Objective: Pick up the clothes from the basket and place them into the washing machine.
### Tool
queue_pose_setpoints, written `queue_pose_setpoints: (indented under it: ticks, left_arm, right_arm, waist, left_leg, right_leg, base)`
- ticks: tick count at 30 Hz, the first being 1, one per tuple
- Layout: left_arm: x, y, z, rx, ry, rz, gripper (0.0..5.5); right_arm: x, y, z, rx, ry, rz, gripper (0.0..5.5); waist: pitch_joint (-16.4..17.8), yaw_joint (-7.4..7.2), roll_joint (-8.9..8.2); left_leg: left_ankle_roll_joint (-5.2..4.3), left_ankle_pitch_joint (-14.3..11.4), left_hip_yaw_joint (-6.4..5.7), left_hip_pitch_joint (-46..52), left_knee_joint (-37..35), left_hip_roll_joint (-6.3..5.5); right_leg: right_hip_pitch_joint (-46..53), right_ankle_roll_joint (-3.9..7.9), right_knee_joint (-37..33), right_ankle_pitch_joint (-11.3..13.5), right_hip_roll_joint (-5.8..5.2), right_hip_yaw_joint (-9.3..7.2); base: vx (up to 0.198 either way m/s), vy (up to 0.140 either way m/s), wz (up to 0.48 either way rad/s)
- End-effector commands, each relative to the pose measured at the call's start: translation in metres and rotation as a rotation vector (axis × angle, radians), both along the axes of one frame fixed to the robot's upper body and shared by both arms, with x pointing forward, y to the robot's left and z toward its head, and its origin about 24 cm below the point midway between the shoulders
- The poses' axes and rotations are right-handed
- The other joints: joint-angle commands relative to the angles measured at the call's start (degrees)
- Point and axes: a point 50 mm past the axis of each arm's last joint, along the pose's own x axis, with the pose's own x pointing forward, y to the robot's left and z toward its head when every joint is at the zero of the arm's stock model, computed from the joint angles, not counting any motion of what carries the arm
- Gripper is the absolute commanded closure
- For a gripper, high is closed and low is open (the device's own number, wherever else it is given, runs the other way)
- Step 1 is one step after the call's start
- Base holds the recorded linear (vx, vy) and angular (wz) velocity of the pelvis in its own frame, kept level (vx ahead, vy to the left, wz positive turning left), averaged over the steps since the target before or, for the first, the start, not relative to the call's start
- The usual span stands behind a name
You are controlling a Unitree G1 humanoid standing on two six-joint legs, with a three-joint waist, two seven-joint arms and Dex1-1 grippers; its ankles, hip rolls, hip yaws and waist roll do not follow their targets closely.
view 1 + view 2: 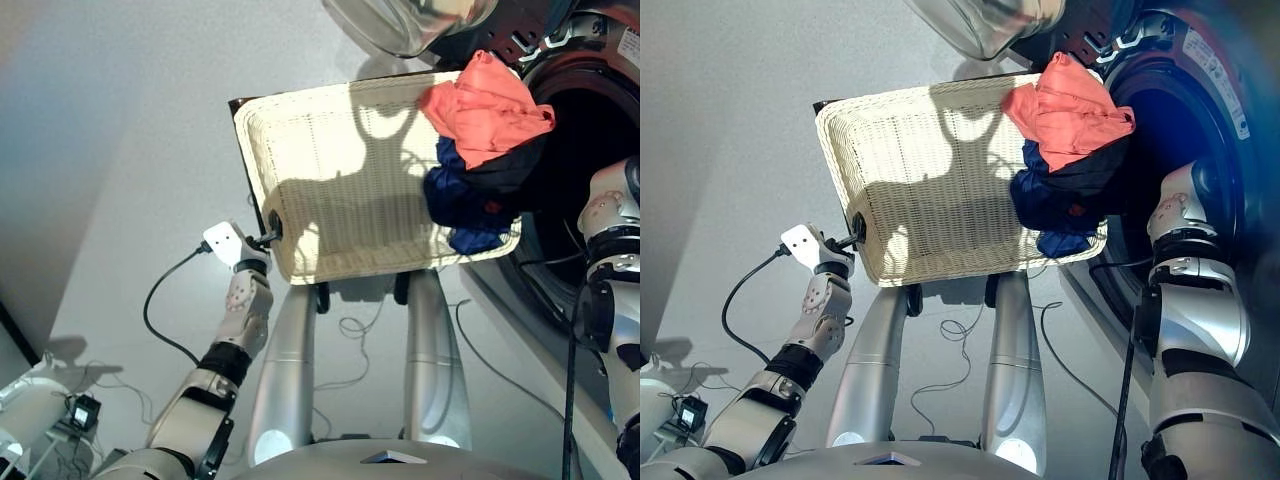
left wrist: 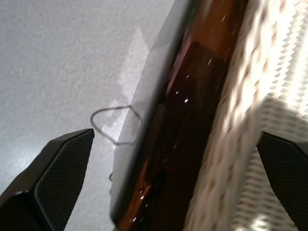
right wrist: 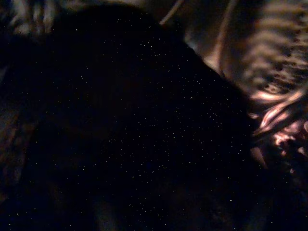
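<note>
a: so, closest in, the left gripper sits at the near-left edge of the basket, one black finger outside over the floor and the other over the woven inside, with the dark frame edge in the gap between them. the fingers stand apart around that edge; whether they press it can't be told.

b: and the basket itself?

a: it stretches away from that gripper toward the washing machine, tilted, its far-right corner at the porthole.

b: where are the clothes?

a: all bunched at the corner farthest from the left gripper. the dark navy blue garment lies lowest, the black garment beside it toward the drum, and the orange-red garment on top, beyond both.

b: the right gripper?

a: its arm reaches into the dark opening past the clothes; the wrist view is nearly black, so its fingers can't be made out. farthest off, the glass door hangs swung wide.
</note>
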Motion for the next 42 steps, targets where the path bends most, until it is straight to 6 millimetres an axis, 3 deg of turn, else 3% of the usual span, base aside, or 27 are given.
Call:
queue_pose_setpoints:
  ticks: [1,5,8,10,12,17,20,25,32,35,42]
  left_arm:
    - [-0.008,0.010,-0.014,-0.010,0.022,0.034,0.00]
    - [-0.008,0.015,-0.015,-0.022,0.026,0.039,0.00]
    - [-0.008,0.017,-0.017,-0.031,0.033,0.039,0.00]
    - [-0.008,0.018,-0.018,-0.028,0.036,0.038,0.00]
    - [-0.005,0.017,-0.019,-0.029,0.042,0.036,0.00]
    - [-0.001,0.014,-0.017,-0.015,0.041,0.028,0.00]
    - [0.002,0.012,-0.015,-0.006,0.037,0.024,0.00]
    - [0.005,0.011,-0.012,0.008,0.032,0.034,0.00]
    - [0.010,0.014,-0.005,0.022,0.015,0.046,0.00]
    - [0.012,0.011,-0.001,0.033,0.005,0.022,0.00]
    - [0.013,0.009,0.002,0.031,0.003,-0.007,0.00]
  right_arm:
    - [0.005,0.011,-0.021,-0.087,0.052,0.213,0.00]
    - [0.025,0.067,-0.041,-0.181,0.101,0.491,0.00]
    - [0.032,0.104,-0.065,-0.184,0.151,0.654,0.00]
    - [0.033,0.115,-0.073,-0.177,0.168,0.707,0.00]
    - [0.034,0.146,-0.090,-0.144,0.189,0.818,0.00]
    - [0.028,0.190,-0.122,-0.072,0.241,0.961,0.00]
    - [0.025,0.201,-0.136,-0.028,0.280,0.984,0.00]
    - [0.024,0.204,-0.144,0.043,0.296,0.951,0.00]
    - [0.032,0.181,-0.140,0.021,0.406,0.841,0.00]
    - [0.035,0.172,-0.144,-0.015,0.527,0.814,0.00]
    - [0.035,0.156,-0.142,0.017,0.543,0.798,0.00]
  waist:
    - [-3.5,-1.85,0.59]
    - [-2.8,-2.02,-0.02]
    - [-2.3,-1.97,-0.45]
    - [-2.1,-2.03,-0.62]
    - [-1.6,-1.87,-1.00]
    - [-0.4,-1.85,-1.49]
    - [0.3,-1.81,-1.28]
    - [1.2,-1.53,-0.33]
    - [2.2,-0.54,1.92]
    - [2.3,0.00,2.67]
    - [1.3,0.43,3.31]
  left_leg:
    - [-1.43,-7.2,-3.14,6.5,-0.2,1.00]
    - [-1.68,-5.9,-3.31,8.2,-2.0,1.00]
    - [-1.81,-4.8,-3.36,9.7,-4.1,0.95]
    - [-1.84,-4.4,-3.48,10.4,-4.9,0.91]
    - [-1.95,-3.5,-3.60,11.7,-6.8,0.91]
    - [-2.04,-1.7,-3.64,14.0,-9.8,0.83]
    - [-1.97,-1.2,-3.76,14.4,-10.4,0.55]
    - [-1.69,-1.1,-3.83,13.4,-10.1,0.24]
    - [-1.15,-2.2,-3.69,9.3,-6.8,0.06]
    - [-0.86,-3.2,-3.46,6.5,-3.2,-0.25]
    - [-0.48,-6.2,-3.44,0.8,5.9,-0.71]
  right_leg:
    - [6.8,2.68,-2.2,-4.4,1.68,-1.48]
    - [8.8,2.73,-4.5,-3.1,1.72,-1.81]
    - [10.5,2.82,-6.7,-2.2,1.63,-2.34]
    - [11.2,2.85,-7.5,-1.9,1.57,-2.61]
    - [12.5,2.90,-9.3,-1.1,1.62,-2.76]
    - [14.3,3.23,-11.6,0.1,1.47,-3.24]
    - [14.8,3.18,-12.1,0.2,1.35,-3.21]
    - [13.6,3.07,-11.1,-0.1,1.22,-3.16]
    - [9.2,2.74,-6.4,-1.8,0.85,-2.51]
    - [6.9,2.29,-3.1,-3.1,0.90,-2.58]
    - [2.0,1.43,5.2,-5.6,0.89,-2.43]
  base:
    - [0.000,0.000,0.000]
    - [0.000,0.000,0.000]
    - [0.000,0.000,0.000]
    - [0.000,0.000,0.000]
    - [0.000,0.000,0.000]
    - [0.000,0.000,0.000]
    - [0.000,0.000,0.000]
    - [0.000,0.000,0.000]
    - [0.000,0.000,0.000]
    - [0.000,0.000,0.000]
    - [0.000,0.000,0.000]
